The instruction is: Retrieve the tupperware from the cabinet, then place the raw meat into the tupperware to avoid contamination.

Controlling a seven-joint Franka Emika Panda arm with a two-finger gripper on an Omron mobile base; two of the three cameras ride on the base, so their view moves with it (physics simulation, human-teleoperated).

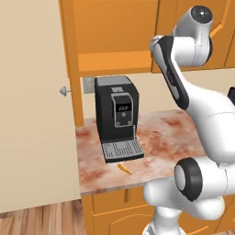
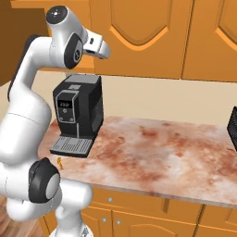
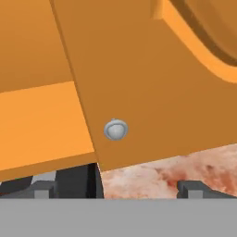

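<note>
the cabinet [image 3: 152, 83] is faced closely by the claw [image 3: 118, 187], fingers held wide apart on nothing; its door knob [image 3: 115, 129] is seen just ahead, between and slightly above the fingertips.

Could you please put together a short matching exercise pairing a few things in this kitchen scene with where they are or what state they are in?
Things:
1. coffee machine
2. raw meat
3. gripper
4. cabinet

Places or states:
A. open, facing a small round knob
B. on the wall above the counter
C. on the counter just in front of the drip tray
D. standing at the counter's left end

Pairs: 1-D, 2-C, 3-A, 4-B
</note>
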